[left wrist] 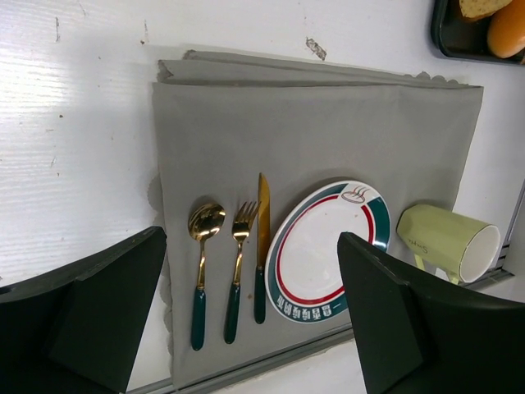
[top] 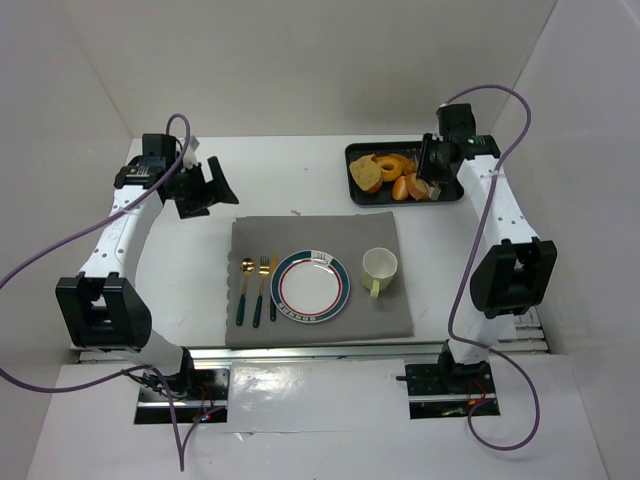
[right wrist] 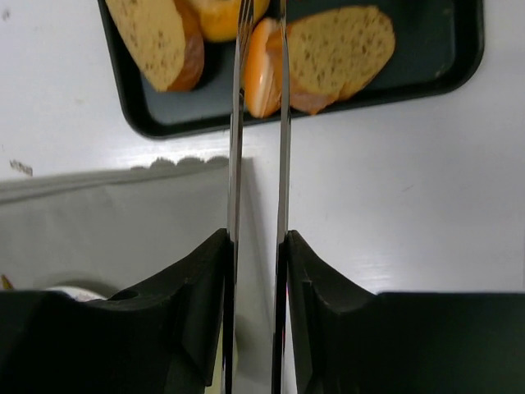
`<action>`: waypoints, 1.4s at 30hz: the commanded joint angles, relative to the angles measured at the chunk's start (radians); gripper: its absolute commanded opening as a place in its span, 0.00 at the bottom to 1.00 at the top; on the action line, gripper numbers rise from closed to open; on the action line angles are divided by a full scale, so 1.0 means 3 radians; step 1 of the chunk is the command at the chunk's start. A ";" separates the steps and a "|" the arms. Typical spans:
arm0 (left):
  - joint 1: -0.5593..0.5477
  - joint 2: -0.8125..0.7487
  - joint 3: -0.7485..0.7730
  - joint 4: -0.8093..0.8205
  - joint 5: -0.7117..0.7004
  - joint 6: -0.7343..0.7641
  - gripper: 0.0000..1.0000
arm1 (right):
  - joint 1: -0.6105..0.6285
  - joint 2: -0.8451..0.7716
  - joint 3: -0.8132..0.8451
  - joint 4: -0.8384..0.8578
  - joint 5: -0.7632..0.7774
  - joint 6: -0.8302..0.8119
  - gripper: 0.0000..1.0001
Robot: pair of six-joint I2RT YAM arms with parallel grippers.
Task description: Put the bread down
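Note:
Several pieces of bread lie in a black tray at the back right. My right gripper hangs over the tray's right end, shut on a pair of metal tongs. In the right wrist view the two tong blades run up into the tray, one on each side of an orange-crusted bread slice. Another slice lies just right of it. My left gripper hovers at the back left, open, with nothing between its fingers.
A grey placemat lies at the middle of the table. On it are a white plate with a green and red rim, a pale green mug on its right, and a spoon, fork and knife on its left.

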 commanded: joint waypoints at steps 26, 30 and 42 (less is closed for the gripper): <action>0.0020 0.0180 -0.0090 0.0194 0.0184 0.0010 0.99 | 0.0240 0.0403 0.0067 -0.0204 0.0485 0.0027 0.48; 0.0020 0.0210 -0.0009 0.0123 0.0184 0.0040 0.99 | 0.0270 0.0326 0.0067 -0.0204 0.0515 0.0027 0.48; 0.0020 0.0302 0.0089 0.0092 0.0215 0.0040 0.99 | 0.0301 0.0229 -0.0128 -0.0087 0.0822 0.0216 0.47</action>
